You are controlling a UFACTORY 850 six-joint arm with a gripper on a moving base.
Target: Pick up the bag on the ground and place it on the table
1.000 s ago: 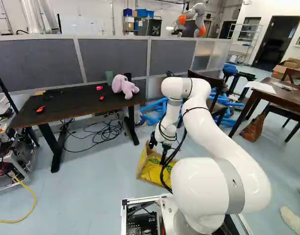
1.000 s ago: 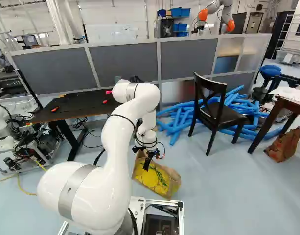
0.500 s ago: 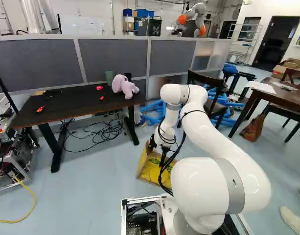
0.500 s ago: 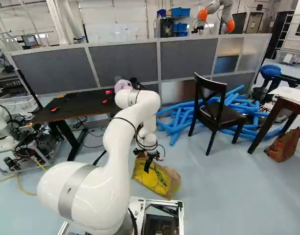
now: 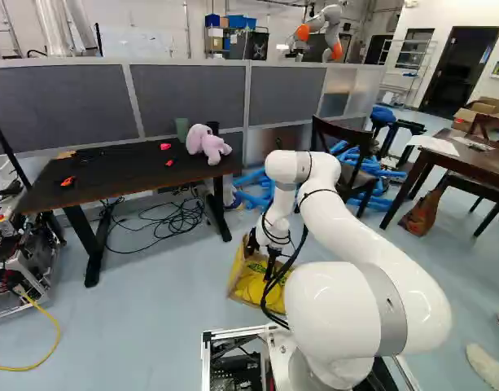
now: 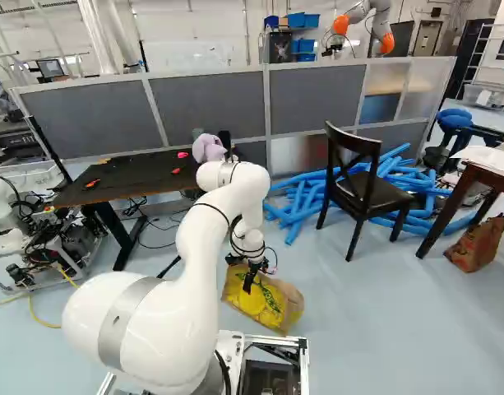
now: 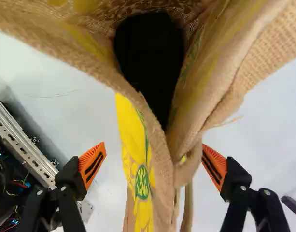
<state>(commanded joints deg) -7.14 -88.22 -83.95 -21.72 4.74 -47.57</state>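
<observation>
A white robot arm [image 6: 186, 247] reaches down to a tan burlap bag [image 6: 260, 304] with yellow and green print. The bag rests on the pale blue floor [image 6: 375, 329], just ahead of the base. The end effector [image 6: 249, 285] points downward over it, at the bag's open side. In the wrist view, the end effector [image 7: 153, 162] is open: its 2 fingers stand wide apart, with a folded edge of the bag between their orange pads [image 7: 92, 162]. There is a gap on 1 side; on the other, the pad is right by the fabric, and I cannot tell whether they touch. A dark shape shows inside the bag's mouth.

At the left of the left base view stands a black bench [image 5: 111, 175]. Near its right end sits a pink plush toy [image 5: 207, 144], with a green cup [image 5: 182, 129] just beside it. Black cables [image 5: 172, 224] tangle on the floor beneath. In the right base view, a dark wooden chair [image 6: 362, 185] stands in front of a heap of blue tubes [image 6: 305, 193]. Farther right is a brown wooden bench [image 6: 482, 177], with a patterned brown bag [image 6: 475, 247] on the floor beside it. Gray partition panels [image 6: 206, 103] run behind.
</observation>
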